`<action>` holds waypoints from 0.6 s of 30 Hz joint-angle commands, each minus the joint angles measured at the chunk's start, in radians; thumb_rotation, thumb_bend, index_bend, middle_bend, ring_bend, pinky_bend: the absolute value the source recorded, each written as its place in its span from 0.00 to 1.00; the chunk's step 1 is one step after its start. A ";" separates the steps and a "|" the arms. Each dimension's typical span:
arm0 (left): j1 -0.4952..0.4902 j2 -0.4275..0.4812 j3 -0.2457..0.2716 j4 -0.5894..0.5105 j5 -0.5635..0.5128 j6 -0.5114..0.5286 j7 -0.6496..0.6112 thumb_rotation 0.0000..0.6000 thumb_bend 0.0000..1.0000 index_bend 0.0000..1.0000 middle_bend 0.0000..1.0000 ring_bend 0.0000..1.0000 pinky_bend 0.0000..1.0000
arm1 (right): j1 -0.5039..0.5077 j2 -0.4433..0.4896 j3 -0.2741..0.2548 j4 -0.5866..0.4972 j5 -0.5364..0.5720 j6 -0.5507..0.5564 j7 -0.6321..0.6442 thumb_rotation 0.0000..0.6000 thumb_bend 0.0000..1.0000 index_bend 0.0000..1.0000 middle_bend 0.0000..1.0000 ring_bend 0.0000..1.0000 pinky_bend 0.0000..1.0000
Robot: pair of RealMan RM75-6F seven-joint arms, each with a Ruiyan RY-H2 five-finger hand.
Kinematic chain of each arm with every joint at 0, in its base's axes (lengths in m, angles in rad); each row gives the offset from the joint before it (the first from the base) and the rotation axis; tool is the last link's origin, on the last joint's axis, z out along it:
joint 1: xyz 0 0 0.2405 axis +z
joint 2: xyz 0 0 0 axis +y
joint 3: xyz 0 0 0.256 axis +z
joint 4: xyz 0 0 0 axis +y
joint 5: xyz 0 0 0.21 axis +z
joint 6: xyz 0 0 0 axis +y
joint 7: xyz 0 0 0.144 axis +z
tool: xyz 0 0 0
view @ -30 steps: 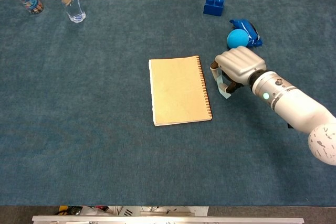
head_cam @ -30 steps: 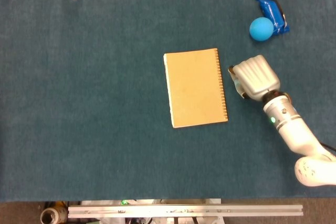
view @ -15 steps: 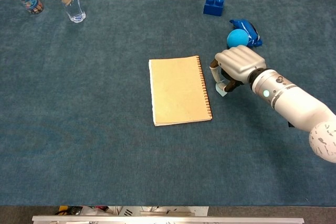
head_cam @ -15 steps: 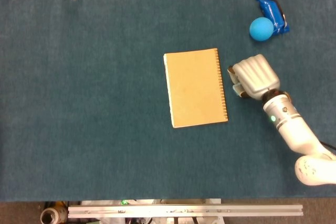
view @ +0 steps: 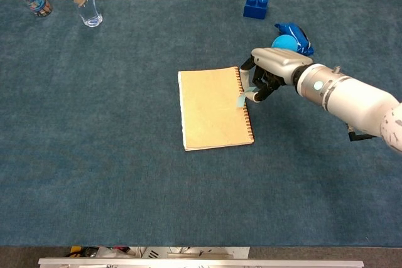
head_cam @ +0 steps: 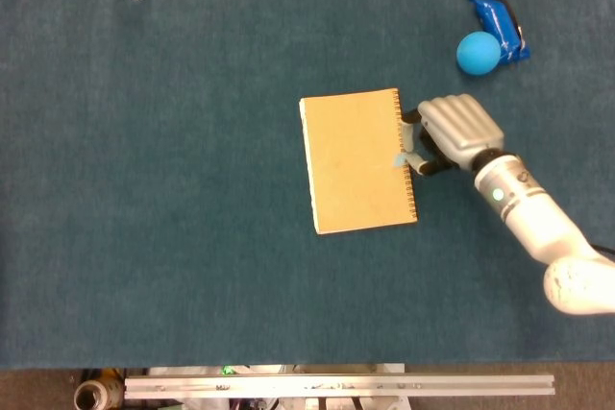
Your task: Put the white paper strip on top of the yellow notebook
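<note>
White paper strip pinched in right hand, hanging over spiral edge of yellow notebook, lower end on or just above cover. Notebook flat on tabletop. Blue ball beyond the hand.

Yellow notebook, pale strip, teal cloth.

The right hand is showing a pale silver-grey ribbed shell over its back, with dark, near-black segments along the fingers. Behind it, a grey metal wrist collar is glowing with a small green light. The forearm is running glossy white toward the lower right of the frame, ending in a rounded, speckled white joint housing.
</note>
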 commanded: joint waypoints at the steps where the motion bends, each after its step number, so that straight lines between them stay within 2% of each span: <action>1: 0.001 0.000 0.000 0.001 -0.003 -0.001 -0.002 1.00 0.26 0.18 0.31 0.28 0.23 | 0.031 0.009 0.017 -0.007 0.047 -0.023 0.031 1.00 0.35 0.65 0.94 1.00 1.00; 11: 0.002 0.003 0.000 0.004 -0.007 -0.006 -0.010 1.00 0.26 0.18 0.31 0.28 0.23 | 0.125 -0.064 -0.005 0.071 0.176 -0.021 0.032 1.00 0.35 0.65 0.94 1.00 1.00; 18: 0.000 0.004 -0.001 0.005 -0.008 -0.011 -0.011 1.00 0.26 0.18 0.31 0.28 0.23 | 0.173 -0.111 -0.027 0.119 0.218 0.011 0.000 1.00 0.35 0.65 0.94 1.00 1.00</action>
